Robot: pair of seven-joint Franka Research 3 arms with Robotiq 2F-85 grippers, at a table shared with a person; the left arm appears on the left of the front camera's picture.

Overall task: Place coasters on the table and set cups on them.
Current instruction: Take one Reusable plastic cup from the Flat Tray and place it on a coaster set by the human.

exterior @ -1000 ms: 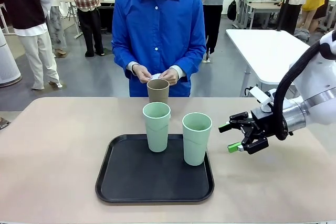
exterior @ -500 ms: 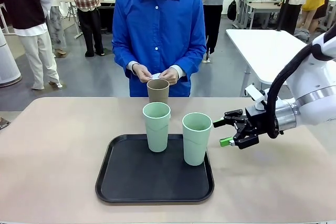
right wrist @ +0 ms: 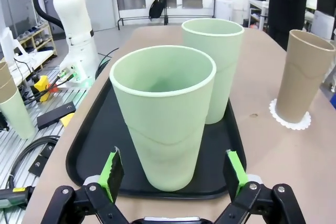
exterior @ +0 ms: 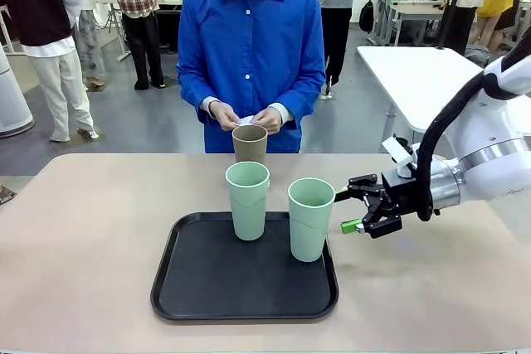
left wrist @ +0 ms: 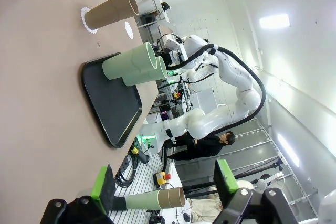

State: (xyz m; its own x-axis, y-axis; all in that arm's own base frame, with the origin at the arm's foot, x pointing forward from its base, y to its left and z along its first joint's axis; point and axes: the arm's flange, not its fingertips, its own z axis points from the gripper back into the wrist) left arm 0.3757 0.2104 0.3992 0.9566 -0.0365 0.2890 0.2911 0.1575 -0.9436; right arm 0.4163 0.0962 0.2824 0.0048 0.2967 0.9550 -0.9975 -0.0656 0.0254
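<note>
tan cup (left wrist: 107, 14) on coaster (left wrist: 86, 20) | two mint cups (left wrist: 131, 62) on black tray (left wrist: 107, 111) | left gripper (left wrist: 163, 183) jaws apart

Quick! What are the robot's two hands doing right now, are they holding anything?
Left end effector: open, holding nothing.
Right end effector: open, empty, just beside the right-hand mint green cup.

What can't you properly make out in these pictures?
Front view: foot of the tan cup, hidden behind the rear mint cup.
Front view: the white scrap between the person's hands, too small to identify.
Right wrist view: part of the rear mint cup, hidden by the nearer mint cup.
</note>
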